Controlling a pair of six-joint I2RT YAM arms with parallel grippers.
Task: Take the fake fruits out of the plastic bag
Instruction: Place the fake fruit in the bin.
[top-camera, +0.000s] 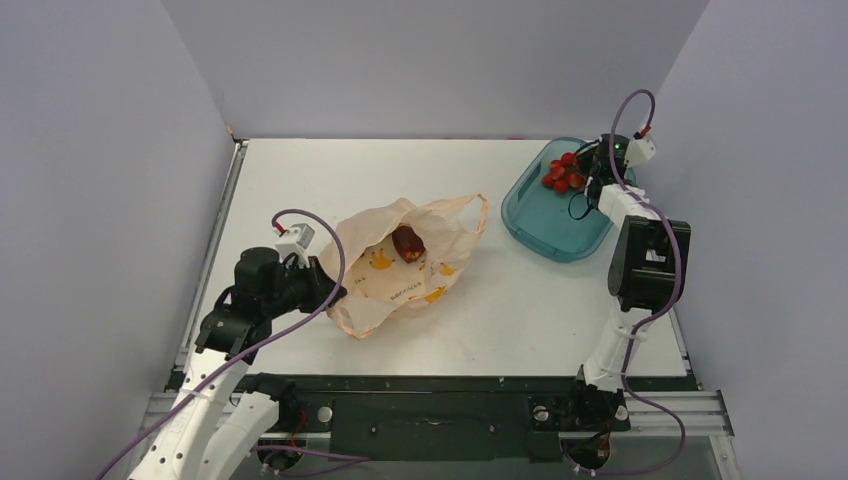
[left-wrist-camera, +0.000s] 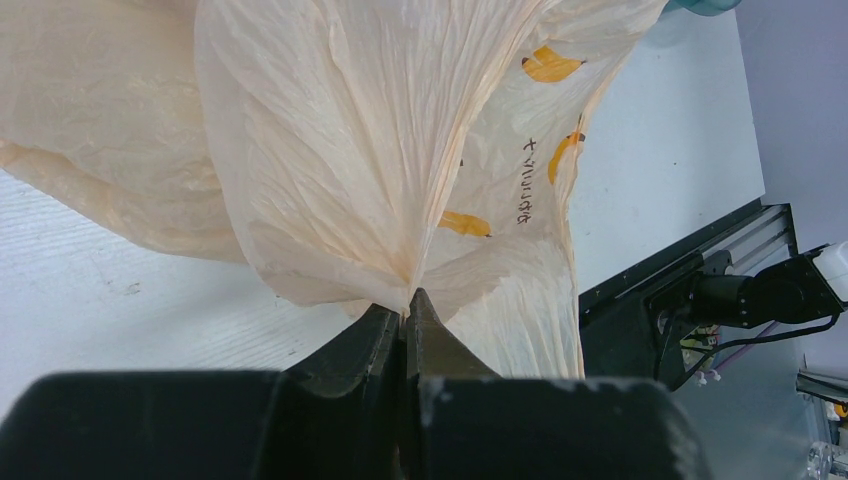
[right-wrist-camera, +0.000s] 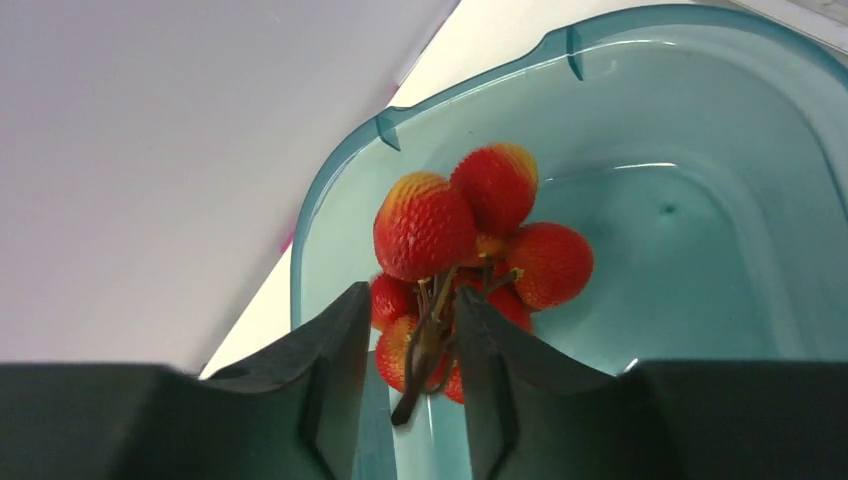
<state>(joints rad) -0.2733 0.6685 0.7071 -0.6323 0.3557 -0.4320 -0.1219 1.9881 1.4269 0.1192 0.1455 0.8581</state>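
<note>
Berry cluster (right-wrist-camera: 470, 265) stem between right jaws over teal tub (right-wrist-camera: 700, 120), left jaws pinched on plastic bag (left-wrist-camera: 400, 150).

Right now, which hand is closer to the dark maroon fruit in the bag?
Left. The left hand pinches the plastic bag at its near-left edge, close to the dark maroon fruit. The right hand is far right over the teal tub, open around the berry cluster's stem.

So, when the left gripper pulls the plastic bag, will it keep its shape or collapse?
Probably collapse. The plastic bag is thin and crinkly, bunching into folds where the left gripper pinches it. It looks very light, so it would likely drag rather than stay put. The dark fruit inside may roll.
</note>
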